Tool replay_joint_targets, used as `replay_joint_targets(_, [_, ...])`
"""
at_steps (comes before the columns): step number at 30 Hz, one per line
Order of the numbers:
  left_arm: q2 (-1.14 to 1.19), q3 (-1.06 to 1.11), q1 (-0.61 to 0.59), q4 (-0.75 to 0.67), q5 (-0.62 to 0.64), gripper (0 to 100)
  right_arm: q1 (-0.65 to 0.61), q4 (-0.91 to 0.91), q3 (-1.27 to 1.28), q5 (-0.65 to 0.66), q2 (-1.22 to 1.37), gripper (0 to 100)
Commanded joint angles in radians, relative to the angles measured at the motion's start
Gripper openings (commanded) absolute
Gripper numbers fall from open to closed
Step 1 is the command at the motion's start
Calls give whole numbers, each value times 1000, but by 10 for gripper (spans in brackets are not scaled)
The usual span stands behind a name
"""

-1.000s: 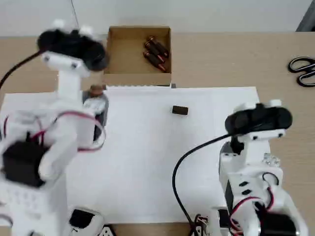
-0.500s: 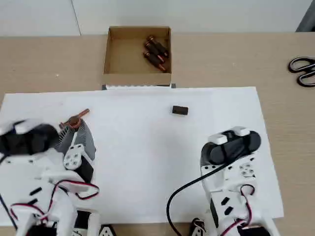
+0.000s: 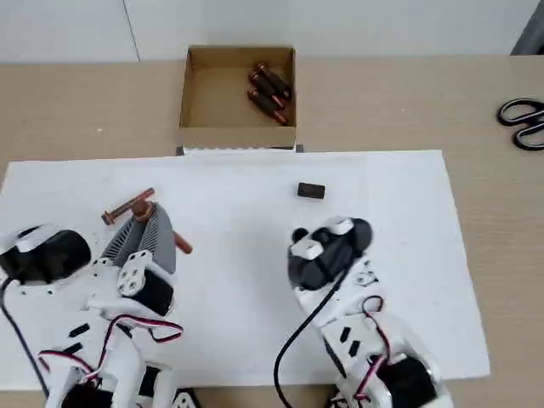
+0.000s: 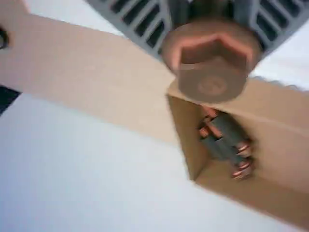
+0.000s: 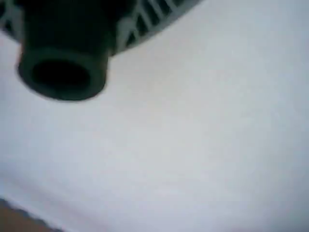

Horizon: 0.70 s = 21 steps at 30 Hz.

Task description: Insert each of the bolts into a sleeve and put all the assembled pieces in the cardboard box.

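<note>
The left gripper is clamped on one bolt above the left part of the white sheet. The right gripper is closed around one dark sleeve. If their axes meet off-line, the bolt will likely jam on the sleeve's rim or twist in the jaws. A second sleeve lies loose near the cardboard box, which holds what look like three assembled pieces.

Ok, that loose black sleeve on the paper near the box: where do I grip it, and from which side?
Grip the sleeve across its middle, coming down from above. It lies on its side on the paper, long axis roughly across the high view, so closing on its long sides should leave both ends free.
</note>
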Motion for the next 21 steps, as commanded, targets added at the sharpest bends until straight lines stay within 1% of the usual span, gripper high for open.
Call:
replay_joint_targets(1, [-6, 13, 55, -80, 8, 5, -79, -111, 60, 8, -7, 4])
replay_joint_targets(6, [-6, 68, 127, -130, 8, 5, -153, -163, 121, 8, -7, 4])
replay_joint_targets(13, [-6, 137, 236, -210, 8, 5, -203, -162, 124, 8, -7, 4])
replay_joint_targets(18, [-6, 186, 270, -250, 6, 5, -259, -162, 126, 8, -7, 4])
replay_joint_targets(21, [-6, 194, 276, -255, 6, 5, -262, -162, 126, 8, -7, 4])
